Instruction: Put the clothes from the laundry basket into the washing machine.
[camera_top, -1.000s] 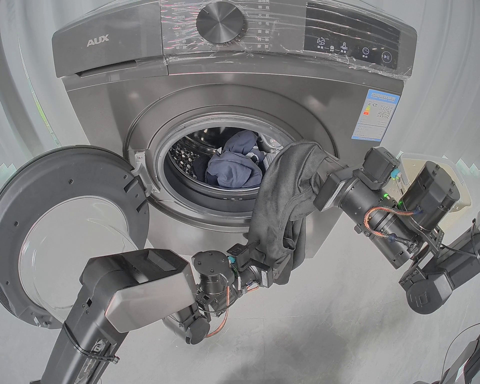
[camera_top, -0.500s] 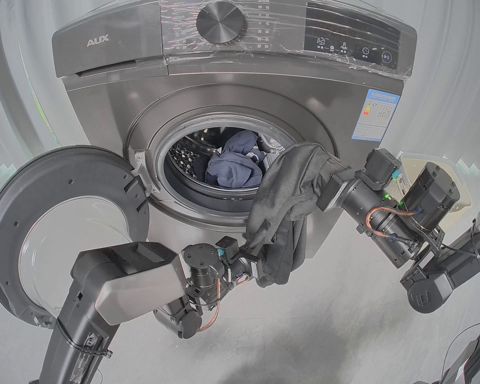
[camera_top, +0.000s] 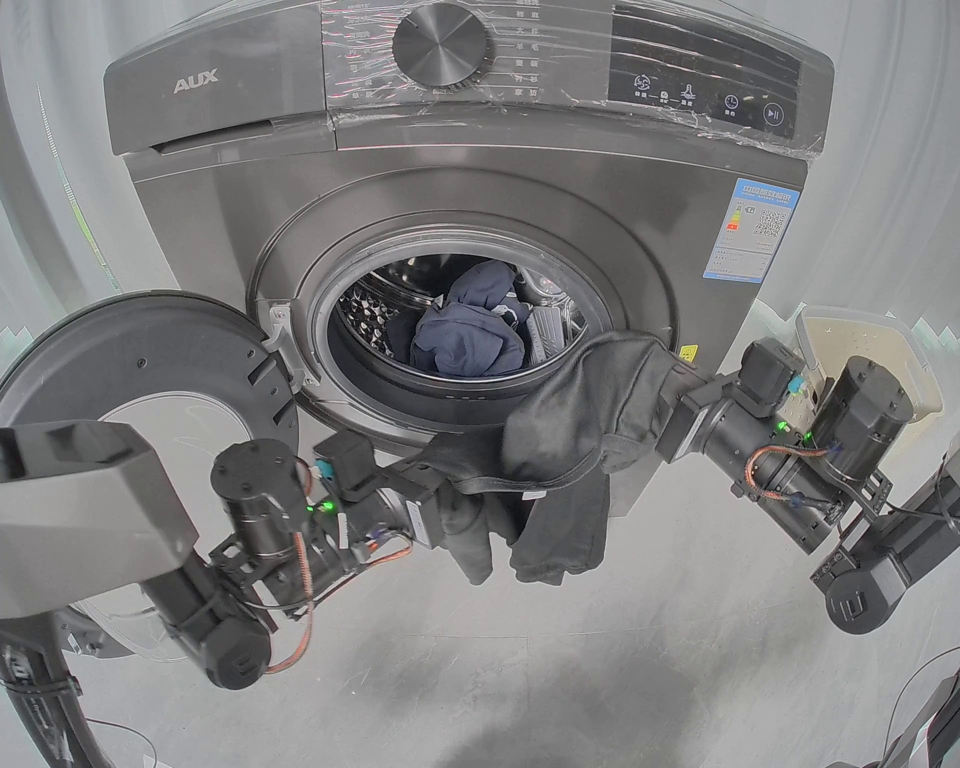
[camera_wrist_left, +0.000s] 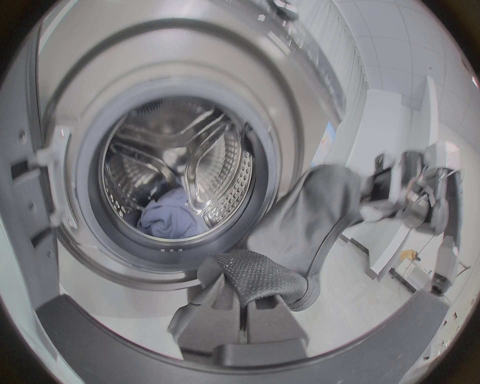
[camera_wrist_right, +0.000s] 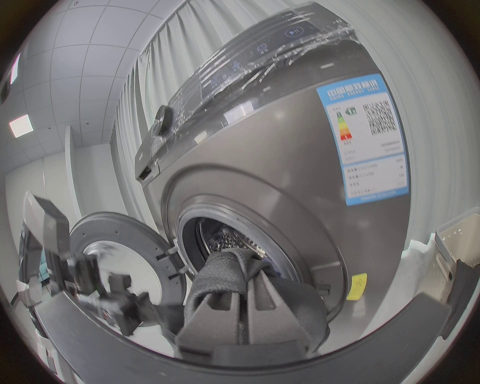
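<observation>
A dark grey garment (camera_top: 575, 420) hangs stretched between both grippers in front of the washing machine (camera_top: 480, 170), below and right of its open drum mouth. My left gripper (camera_top: 440, 500) is shut on the garment's lower left end (camera_wrist_left: 255, 275). My right gripper (camera_top: 665, 400) is shut on its upper right end (camera_wrist_right: 230, 272). Loose folds dangle under the middle (camera_top: 540, 540). A blue garment (camera_top: 465, 335) lies inside the drum (camera_wrist_left: 170, 220). The laundry basket (camera_top: 870, 350) stands at the machine's right side, behind my right arm.
The round door (camera_top: 140, 400) is swung fully open to the left, close behind my left arm. Grey floor (camera_top: 560, 680) spreads out in front of the machine. Pale curtains hang behind it on both sides.
My left arm has swung left and up, pulling its end of the garment out sideways. My right gripper has dropped lower and slightly right, so the garment now spans below the drum mouth.
</observation>
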